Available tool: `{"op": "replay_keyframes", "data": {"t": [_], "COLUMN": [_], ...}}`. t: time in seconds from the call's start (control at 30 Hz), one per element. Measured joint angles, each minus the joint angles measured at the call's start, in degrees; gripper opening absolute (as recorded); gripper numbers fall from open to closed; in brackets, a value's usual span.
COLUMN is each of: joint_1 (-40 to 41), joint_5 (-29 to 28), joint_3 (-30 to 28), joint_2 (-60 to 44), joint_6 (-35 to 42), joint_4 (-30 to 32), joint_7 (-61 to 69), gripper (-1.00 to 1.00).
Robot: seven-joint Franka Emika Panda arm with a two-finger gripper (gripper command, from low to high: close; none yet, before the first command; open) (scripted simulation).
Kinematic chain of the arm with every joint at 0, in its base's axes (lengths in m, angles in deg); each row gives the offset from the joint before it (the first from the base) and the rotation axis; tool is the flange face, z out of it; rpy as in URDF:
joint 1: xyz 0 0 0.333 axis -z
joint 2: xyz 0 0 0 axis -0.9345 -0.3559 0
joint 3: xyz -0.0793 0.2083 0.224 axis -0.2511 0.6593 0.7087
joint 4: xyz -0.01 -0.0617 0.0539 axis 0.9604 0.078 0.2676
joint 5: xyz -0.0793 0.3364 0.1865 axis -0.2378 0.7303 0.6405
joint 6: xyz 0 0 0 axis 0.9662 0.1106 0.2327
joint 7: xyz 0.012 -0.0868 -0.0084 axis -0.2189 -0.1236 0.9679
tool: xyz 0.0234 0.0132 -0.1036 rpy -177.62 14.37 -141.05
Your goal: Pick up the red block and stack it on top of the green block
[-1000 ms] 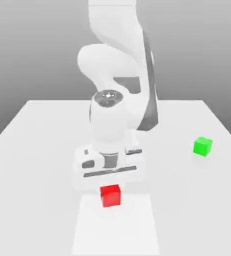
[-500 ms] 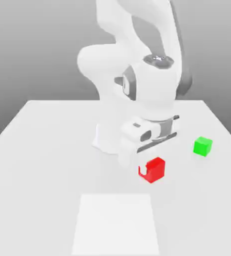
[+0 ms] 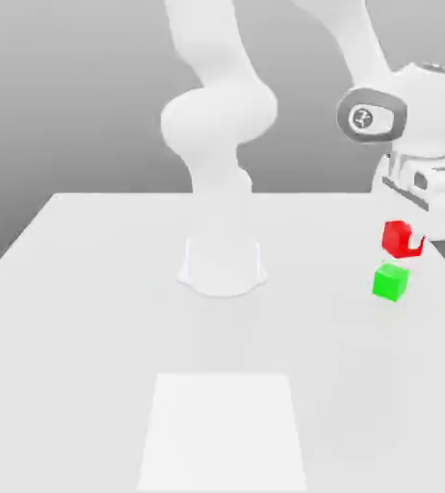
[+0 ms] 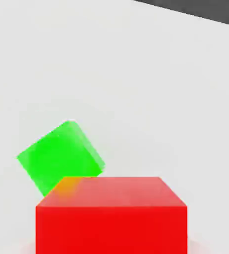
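The red block point(image 3: 401, 239) hangs in the air at the exterior view's right, held in my gripper point(image 3: 406, 243), which is shut on it. It sits a short way above the green block point(image 3: 390, 282), which rests on the white table point(image 3: 91, 308) near its right edge. In the hand view the red block point(image 4: 111, 216) is close up, and the green block point(image 4: 59, 156) lies on the table beyond it, partly covered by the red one and offset to one side.
The arm's white base point(image 3: 222, 265) stands at the middle of the table. A brighter white rectangle point(image 3: 223, 431) marks the table's front. The table's right edge runs close to the green block.
My gripper has carried the red block up from the table's front middle and across to the exterior view's right, ending just above the green block. The green block has not moved.
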Motion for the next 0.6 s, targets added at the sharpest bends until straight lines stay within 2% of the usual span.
{"op": "replay_keyframes", "data": {"t": [0.3, 0.53, 0.57, 0.6], "joint_1": [6.4, 7.8, 7.8, 7.7], "joint_5": [-13.1, -21.3, -21.6, -21.6], "joint_3": [3.8, 3.1, 3.1, 3.1], "joint_2": [-8.4, -15.8, -16.7, -16.7], "joint_6": [-6.7, -14.1, -15.2, -15.2], "joint_4": [-0.6, -0.4, -0.3, -0.3], "joint_7": [-8.9, -14.5, -14.8, -14.8], "gripper": [-1.0, -1.0, 1.0, 1.0]}}
